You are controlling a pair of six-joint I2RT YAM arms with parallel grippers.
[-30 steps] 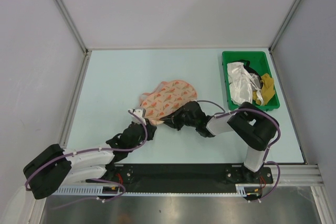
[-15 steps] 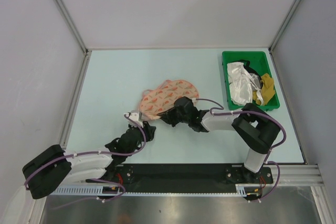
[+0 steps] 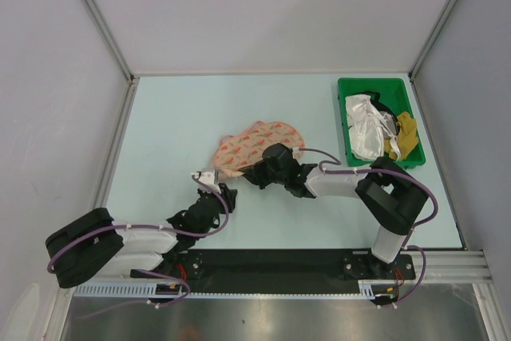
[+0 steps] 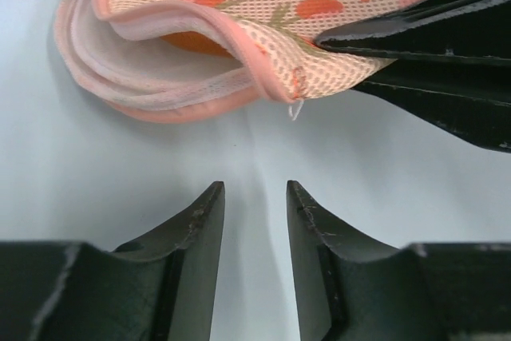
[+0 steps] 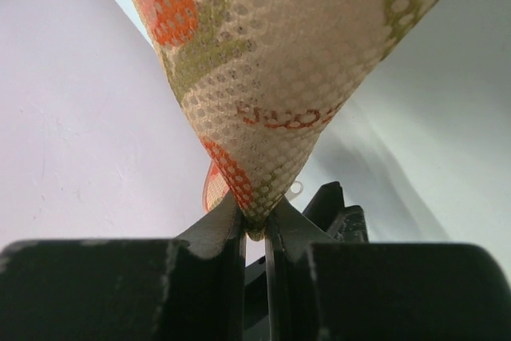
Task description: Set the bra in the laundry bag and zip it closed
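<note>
The laundry bag (image 3: pixel 257 144) lies mid-table, pink mesh with an orange print. My right gripper (image 3: pixel 252 173) is shut on its near edge, and the mesh (image 5: pixel 279 61) rises in a pinched fold from between the fingers (image 5: pixel 255 213). In the left wrist view the bag (image 4: pixel 239 5) gapes at its left end. An orange sliver of the bra (image 4: pixel 192 42) shows inside; the rest of it is hidden. My left gripper (image 4: pixel 254 189) is open and empty, a short way from the bag's edge above bare table. From above the left gripper (image 3: pixel 223 194) sits just below the bag's left end.
A green bin (image 3: pixel 342 117) with white and yellow garments stands at the back right. Metal rails and grey walls bound the table on the left, back and right. The right gripper's black fingers (image 4: pixel 431 37) cross the upper right of the left wrist view.
My left gripper has opened and stayed near the bag's edge. My right gripper has carried the pinched bag edge a little away.
</note>
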